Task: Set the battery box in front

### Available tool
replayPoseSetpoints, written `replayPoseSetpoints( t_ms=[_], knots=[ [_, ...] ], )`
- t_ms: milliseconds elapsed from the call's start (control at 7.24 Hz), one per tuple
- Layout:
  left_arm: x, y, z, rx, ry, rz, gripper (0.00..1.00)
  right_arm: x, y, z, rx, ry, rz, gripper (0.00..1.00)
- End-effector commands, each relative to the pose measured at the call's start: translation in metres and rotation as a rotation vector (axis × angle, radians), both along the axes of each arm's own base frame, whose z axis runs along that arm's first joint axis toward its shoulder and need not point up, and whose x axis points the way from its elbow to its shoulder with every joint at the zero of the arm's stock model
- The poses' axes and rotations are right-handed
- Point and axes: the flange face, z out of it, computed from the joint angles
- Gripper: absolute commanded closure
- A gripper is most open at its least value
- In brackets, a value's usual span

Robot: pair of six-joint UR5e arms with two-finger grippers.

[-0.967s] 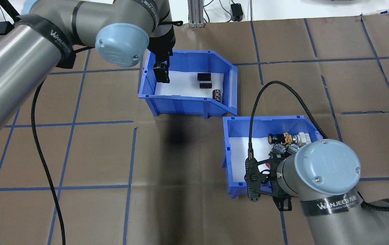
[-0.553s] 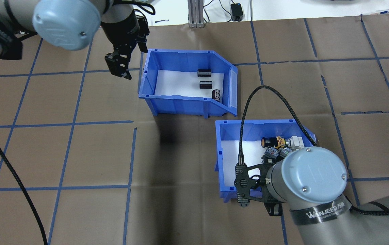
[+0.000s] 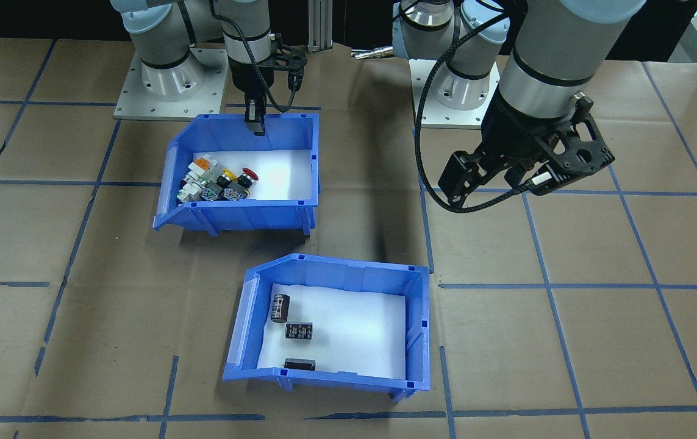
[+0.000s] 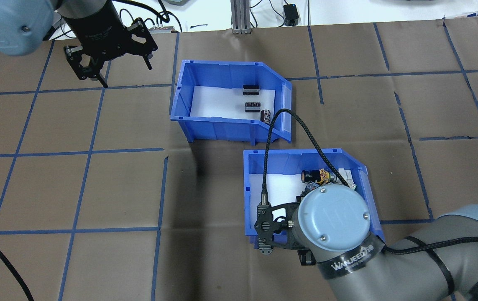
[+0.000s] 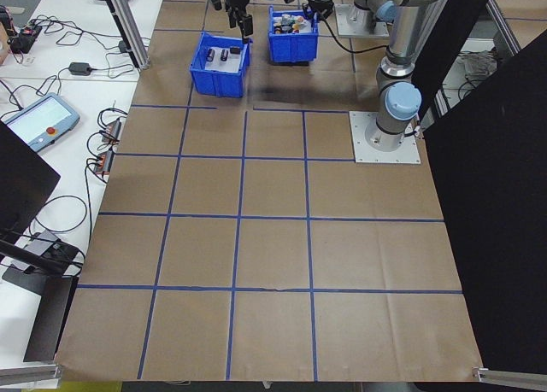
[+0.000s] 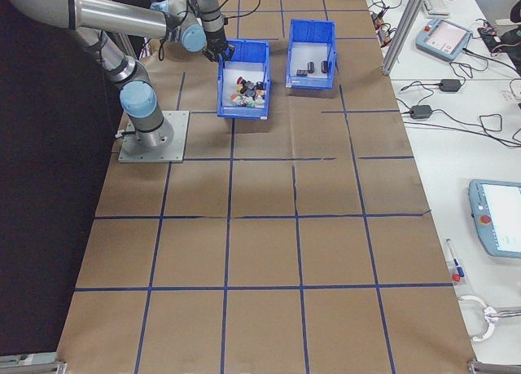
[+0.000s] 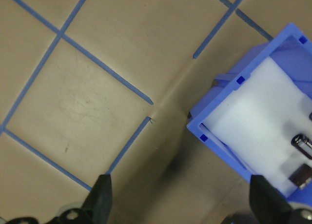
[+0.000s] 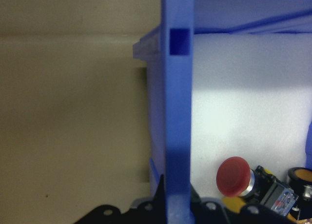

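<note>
I'm seeing the battery box (image 3: 330,323) sitting alone on the bench (image 3: 568,341), on the side far from the robot's base. My left gripper (image 3: 522,174) is hovering beside it with fingers spread wide, holding nothing. My right gripper (image 3: 255,125) is pinching the switch bin's (image 3: 244,210) rear wall, fingers clenched.

Far up the table (image 5: 273,264), the battery box (image 5: 220,63) stands beside another blue bin (image 5: 293,38).
</note>
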Motion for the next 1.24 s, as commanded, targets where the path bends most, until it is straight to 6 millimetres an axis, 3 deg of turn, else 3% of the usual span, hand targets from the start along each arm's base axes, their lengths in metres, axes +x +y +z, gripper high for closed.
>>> replayPoseSetpoints(
  t_ms=[0,276,691,829,1106],
  knots=[
    [0.004,0.013,0.001,0.013,-0.014,-0.353,0.00,0.037,0.001,-0.004,-0.030,0.034,0.025,1.00],
    [0.004,0.040,0.006,0.011,-0.013,-0.410,0.00,0.050,-0.010,-0.014,-0.040,0.064,0.034,1.00],
    [0.006,0.100,-0.020,0.008,-0.015,-0.573,0.00,0.052,-0.009,-0.017,-0.030,0.056,0.018,1.00],
    [0.012,0.095,-0.028,-0.043,-0.032,-0.566,0.00,0.054,-0.006,-0.018,-0.029,0.056,0.007,1.00],
    [0.012,0.112,-0.020,-0.037,-0.033,-0.586,0.00,0.061,-0.001,-0.023,-0.021,0.060,0.017,1.00]
  ],
)
